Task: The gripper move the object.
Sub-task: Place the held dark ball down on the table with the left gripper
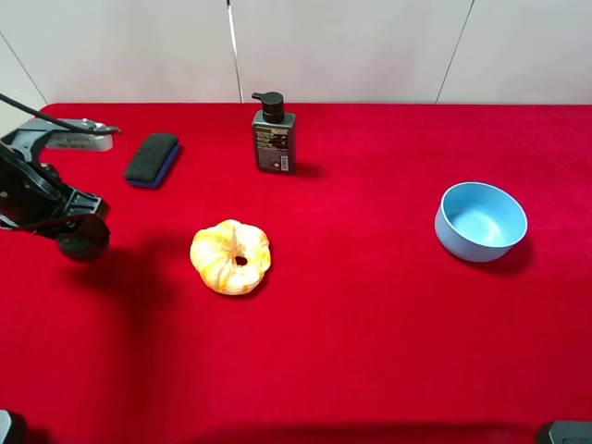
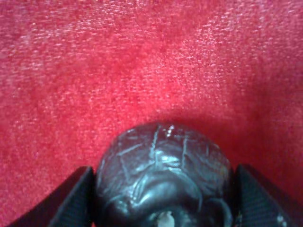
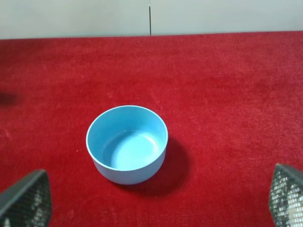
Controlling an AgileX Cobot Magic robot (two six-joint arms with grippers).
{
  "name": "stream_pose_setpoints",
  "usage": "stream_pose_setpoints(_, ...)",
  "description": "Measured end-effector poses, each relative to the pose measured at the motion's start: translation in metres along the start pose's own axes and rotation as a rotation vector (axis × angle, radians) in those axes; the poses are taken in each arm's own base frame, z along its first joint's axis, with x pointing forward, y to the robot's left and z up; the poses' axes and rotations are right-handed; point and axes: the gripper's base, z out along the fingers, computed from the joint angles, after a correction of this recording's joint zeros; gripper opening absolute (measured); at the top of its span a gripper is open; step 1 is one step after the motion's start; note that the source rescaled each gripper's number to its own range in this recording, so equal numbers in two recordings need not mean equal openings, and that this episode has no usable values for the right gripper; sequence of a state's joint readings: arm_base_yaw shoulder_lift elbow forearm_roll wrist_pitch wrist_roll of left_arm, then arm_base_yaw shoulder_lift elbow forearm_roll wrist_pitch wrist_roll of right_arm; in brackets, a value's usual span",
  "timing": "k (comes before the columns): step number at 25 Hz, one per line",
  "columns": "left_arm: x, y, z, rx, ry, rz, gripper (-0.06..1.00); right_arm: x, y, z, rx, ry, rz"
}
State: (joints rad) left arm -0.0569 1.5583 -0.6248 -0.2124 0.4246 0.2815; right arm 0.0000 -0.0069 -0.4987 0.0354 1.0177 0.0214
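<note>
Pumpkin (image 1: 230, 257) near left pincer (image 1: 81, 238); open cloth (image 1: 361, 305) toward bowl (image 1: 481, 220).

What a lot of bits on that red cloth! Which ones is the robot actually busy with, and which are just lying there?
In the job:
- left gripper, shut on the ball
- ball, dark, held between its jaws

Just lying about:
- pumpkin
- eraser
- bottle
- bowl

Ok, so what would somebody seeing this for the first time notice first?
Probably the bright red cloth over the whole table, with an orange pumpkin-shaped thing left of centre and a light blue bowl alone on the right. At the left edge, the left gripper is closed on a small dark ball; the right gripper hangs open facing the bowl.
</note>
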Motion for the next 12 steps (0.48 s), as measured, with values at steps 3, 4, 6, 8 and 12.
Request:
stream_pose_setpoints(3,0.002,-0.002,-0.009,0.005,-0.008,-0.017,0.01,0.0,0.0,0.0,0.0,0.0,0.0)
stream_pose_setpoints(4,0.003,-0.002,-0.012,0.007,-0.009,-0.019,0.01,0.0,0.0,0.0,0.0,0.0,0.0)
stream_pose_setpoints(6,0.004,-0.003,-0.017,0.012,-0.006,-0.02,0.01,0.0,0.0,0.0,0.0,0.0,0.0)
stream_pose_setpoints(8,0.006,-0.004,-0.022,0.016,-0.006,-0.025,0.01,0.0,0.0,0.0,0.0,0.0,0.0)
stream_pose_setpoints(12,0.01,-0.006,-0.03,0.023,-0.003,-0.031,0.0,0.0,0.0,0.0,0.0,0.0,0.0)
